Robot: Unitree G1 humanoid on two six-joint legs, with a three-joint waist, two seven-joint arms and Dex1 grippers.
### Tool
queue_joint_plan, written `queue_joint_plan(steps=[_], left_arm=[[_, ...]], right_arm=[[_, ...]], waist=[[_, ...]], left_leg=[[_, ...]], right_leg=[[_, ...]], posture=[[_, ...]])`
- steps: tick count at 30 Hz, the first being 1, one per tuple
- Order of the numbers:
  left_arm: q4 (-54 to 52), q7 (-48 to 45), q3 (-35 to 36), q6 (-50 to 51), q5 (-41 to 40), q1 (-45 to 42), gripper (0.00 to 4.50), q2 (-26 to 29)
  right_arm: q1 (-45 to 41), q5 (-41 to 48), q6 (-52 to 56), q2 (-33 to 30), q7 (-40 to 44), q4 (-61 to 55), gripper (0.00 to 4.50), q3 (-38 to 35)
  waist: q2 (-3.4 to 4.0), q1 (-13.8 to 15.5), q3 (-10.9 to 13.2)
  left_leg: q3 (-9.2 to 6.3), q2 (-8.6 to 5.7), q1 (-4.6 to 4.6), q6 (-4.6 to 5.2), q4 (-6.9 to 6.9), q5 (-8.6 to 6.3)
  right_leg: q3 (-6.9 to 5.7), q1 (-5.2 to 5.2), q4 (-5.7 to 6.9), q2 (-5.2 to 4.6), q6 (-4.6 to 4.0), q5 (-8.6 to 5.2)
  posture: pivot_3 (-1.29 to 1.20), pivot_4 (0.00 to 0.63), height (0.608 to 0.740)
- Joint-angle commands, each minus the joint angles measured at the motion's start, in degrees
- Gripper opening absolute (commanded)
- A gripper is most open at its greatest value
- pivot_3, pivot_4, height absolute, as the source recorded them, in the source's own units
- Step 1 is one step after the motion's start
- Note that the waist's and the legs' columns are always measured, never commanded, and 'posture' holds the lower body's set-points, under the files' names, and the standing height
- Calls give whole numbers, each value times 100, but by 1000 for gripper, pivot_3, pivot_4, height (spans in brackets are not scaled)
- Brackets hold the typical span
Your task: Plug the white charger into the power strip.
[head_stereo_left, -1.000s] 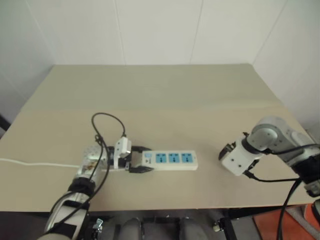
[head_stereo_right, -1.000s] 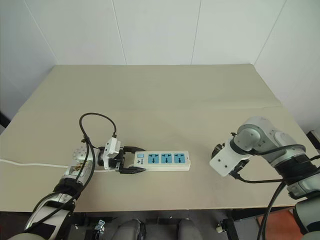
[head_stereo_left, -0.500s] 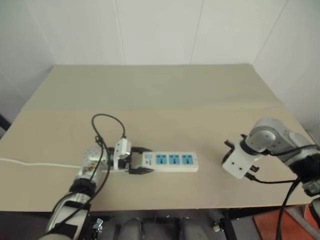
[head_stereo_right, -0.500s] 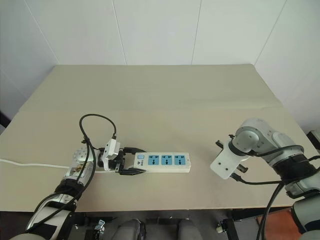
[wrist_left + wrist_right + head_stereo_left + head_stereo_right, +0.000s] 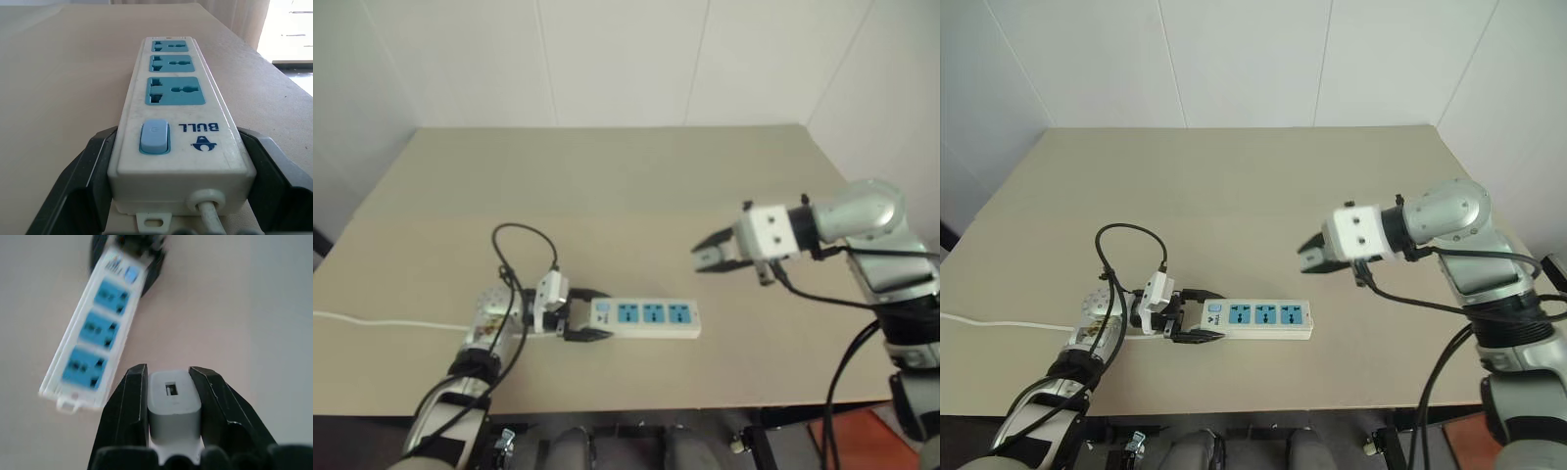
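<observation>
The power strip (image 5: 646,315) is a long white bar with three blue sockets, lying flat near the middle of the table's front. Its switch end sits between the black fingers of my left gripper (image 5: 595,313), which press both of its sides in the left wrist view (image 5: 178,147). The white charger (image 5: 173,404) is a small rounded block clamped between the fingers of my right gripper (image 5: 169,377). That gripper (image 5: 1314,257) hovers above the table, just beyond and to the right of the strip's far end, and points left and steeply down. All three sockets (image 5: 169,91) are empty.
A thin white cord (image 5: 382,320) runs from the strip's switch end to the table's left edge. The beige table (image 5: 626,186) is bare behind the strip. White walls close it in at the back and right. The front edge lies close below the strip.
My right arm rose from the table at the right, swung left and turned its gripper toward the strip, holding the charger. The left gripper and the strip stayed put.
</observation>
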Motion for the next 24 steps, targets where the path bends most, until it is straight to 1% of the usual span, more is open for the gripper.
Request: queue_joint_plan(steps=[1, 4, 7, 9, 12, 18, 20, 24], left_arm=[[118, -12, -165, 59, 237, 18, 3279, 0], [127, -3, -183, 80, 237, -21, 3279, -28], [143, -6, -189, 82, 240, -55, 3279, -35], [164, -10, -187, 70, 244, -70, 3279, -32], [157, -16, -188, 76, 245, -67, 3279, -23], [104, -35, -179, 140, 218, -46, 3279, -7], [105, -32, -173, 151, 213, -46, 3279, -7], [122, -30, -169, 148, 213, -51, 3279, -15]], right_arm=[[78, 866, 936, 600, -873, -254, 1118, -626], [362, 1463, 1414, 1429, -1590, -392, 1118, -895], [581, 1847, 1836, 1972, -2037, -472, 1118, -1001], [737, 1943, 1911, 2220, -2186, -471, 1118, -972], [1042, 1852, 1905, 2405, -2205, -444, 1118, -728], [1455, 1803, 1858, 2563, -2052, -445, 1118, -378], [1636, 1810, 1627, 2685, -1835, -390, 1118, -266], [1744, 1646, 1292, 2901, -1675, -159, 1118, -98]], waist=[[-1, 2, -2], [0, 10, -3], [0, 21, -3], [1, 21, -3], [1, 21, -4], [1, 4, -4], [1, 5, -4], [1, -1, -4]], left_leg=[[0, -2, 0, 0, 0, 0], [-4, -2, 0, 0, -1, 0], [-5, -4, -3, 0, 0, 0], [-5, -6, -3, -1, 1, 1], [-6, -5, -2, -1, 1, 1], [-5, -5, -2, -1, 1, 1], [-6, -5, -1, -1, 1, 1], [-5, -5, -1, -1, 1, 1]], right_leg=[[0, -2, 1, -1, 0, 0], [-3, -2, 5, 0, 0, 0], [-5, -3, 11, -2, 0, 0], [-5, -2, 11, -2, 0, 0], [-7, -1, 11, 0, 0, 0], [-8, -1, 10, 1, 0, 0], [-9, 0, 10, 3, 1, 0], [-9, 1, 7, 5, 1, -1]], posture=[[0, 150, 740], [0, 150, 740], [0, 150, 740], [0, 150, 740], [0, 150, 740], [0, 150, 740], [0, 150, 740], [0, 150, 740]])
